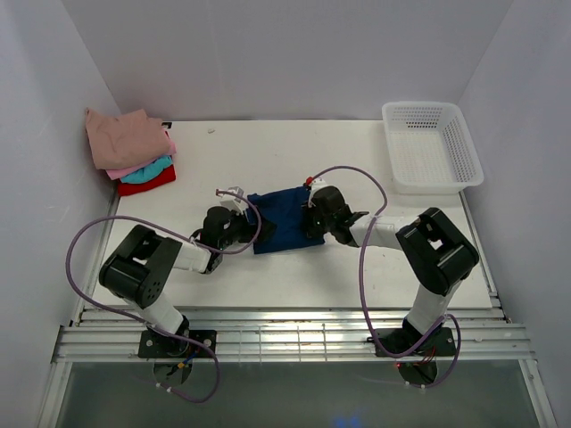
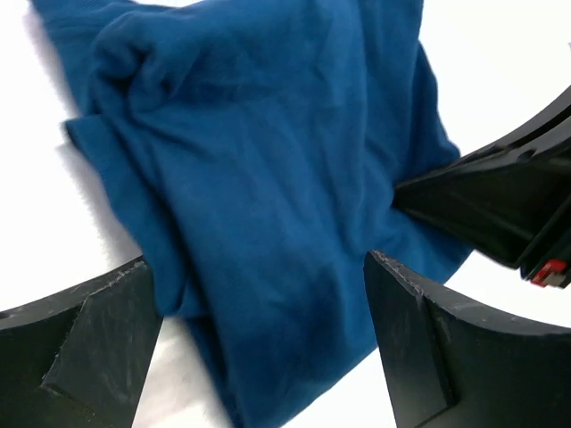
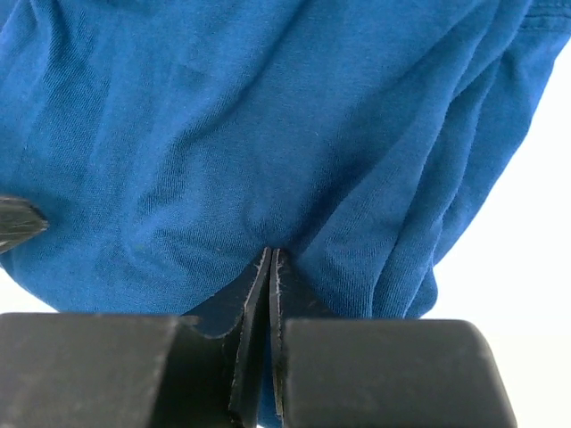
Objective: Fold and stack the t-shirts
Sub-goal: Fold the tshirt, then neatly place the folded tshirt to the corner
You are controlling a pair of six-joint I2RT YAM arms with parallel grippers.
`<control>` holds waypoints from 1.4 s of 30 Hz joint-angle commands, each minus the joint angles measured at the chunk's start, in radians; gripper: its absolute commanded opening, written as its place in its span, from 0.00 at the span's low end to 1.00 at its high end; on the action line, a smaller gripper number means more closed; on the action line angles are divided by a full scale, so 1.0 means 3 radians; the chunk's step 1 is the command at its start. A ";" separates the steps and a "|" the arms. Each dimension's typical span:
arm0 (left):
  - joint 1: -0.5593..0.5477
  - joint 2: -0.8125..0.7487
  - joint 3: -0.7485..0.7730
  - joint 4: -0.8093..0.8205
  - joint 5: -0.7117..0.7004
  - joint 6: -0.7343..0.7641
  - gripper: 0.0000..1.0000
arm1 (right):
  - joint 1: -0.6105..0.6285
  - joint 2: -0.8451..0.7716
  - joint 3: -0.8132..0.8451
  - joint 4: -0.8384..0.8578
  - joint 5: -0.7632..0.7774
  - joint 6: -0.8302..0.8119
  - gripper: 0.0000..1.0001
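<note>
The navy blue tee [image 1: 281,220] lies folded into a small bundle at the table's middle; its chest print is hidden. My left gripper [image 1: 247,221] is at the tee's left edge, open, with its fingers [image 2: 80,343] spread on either side of the cloth [image 2: 268,178]. My right gripper [image 1: 312,214] is at the tee's right edge, shut on a fold of the blue fabric [image 3: 268,134], and it also shows in the left wrist view [image 2: 500,205]. The folded stack at the back left has the dusty-pink tee [image 1: 125,135] on top of the pink, teal [image 1: 147,169] and red [image 1: 150,185] tees.
A white mesh basket [image 1: 433,147] stands at the back right. White walls close in the table on the left, back and right. A metal rail [image 1: 285,334] runs along the near edge by the arm bases.
</note>
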 commanded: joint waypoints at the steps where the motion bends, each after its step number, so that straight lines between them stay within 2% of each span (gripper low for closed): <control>1: 0.0007 0.0204 0.0049 -0.0051 0.0215 -0.0108 0.98 | 0.0072 0.0120 0.0048 -0.0252 -0.0020 -0.0018 0.08; 12: -0.0065 0.0659 0.0381 0.0092 0.0343 -0.0206 0.98 | 0.0158 0.0222 0.0089 -0.0216 -0.0020 0.0002 0.08; 20: -0.0157 0.0940 0.0525 0.0092 0.0205 -0.0206 0.95 | 0.0199 0.0243 0.0094 -0.0201 -0.0015 0.0002 0.08; 24: -0.0157 0.1038 0.0550 0.0082 0.0062 -0.0175 0.71 | 0.0215 0.0217 0.0053 -0.0175 -0.0020 0.0007 0.08; 25: -0.0157 0.1043 0.0550 0.0072 0.0036 -0.0170 0.58 | 0.0210 0.0212 0.0048 -0.0170 -0.0020 0.0007 0.08; 27: -0.0157 0.1058 0.0576 0.0006 -0.0076 -0.0155 0.45 | 0.0220 0.0181 0.0002 -0.0155 -0.0020 0.0012 0.08; 28: -0.0162 0.1058 0.0591 -0.0025 -0.0107 -0.0114 0.35 | 0.0220 0.0166 -0.0013 -0.0150 -0.0020 0.0012 0.08; 31: -0.0162 0.1048 0.0698 -0.0152 -0.0235 0.0013 0.21 | 0.0240 0.0089 -0.0085 -0.0134 -0.0020 0.0023 0.08; 32: -0.0157 0.1033 0.0739 -0.0290 -0.0280 0.0044 0.04 | 0.0245 0.0028 -0.0105 -0.0134 -0.0020 0.0023 0.08; 33: -0.0157 0.0997 0.0851 -0.0372 -0.0342 0.0075 0.00 | 0.0256 -0.0013 -0.0156 -0.0134 0.0087 0.0023 0.08; 36: -0.0157 0.0834 0.1051 -0.0760 -0.0577 0.0300 0.00 | 0.0322 -0.0212 -0.0213 -0.0221 0.0215 0.0033 0.10; 37: -0.0157 0.0778 0.1213 -0.0883 -0.0770 0.0376 0.00 | 0.0368 -0.0278 -0.0258 -0.0282 0.0266 0.0023 0.17; 39: -0.0147 0.0609 0.1489 -0.1251 -0.0940 0.0642 0.00 | 0.0429 -0.0529 -0.0294 -0.0384 0.0460 0.0007 0.23; 42: -0.0050 0.0471 0.1792 -0.1691 -0.1104 0.0949 0.00 | 0.0537 -0.0922 -0.0351 -0.0569 0.0700 -0.0008 0.25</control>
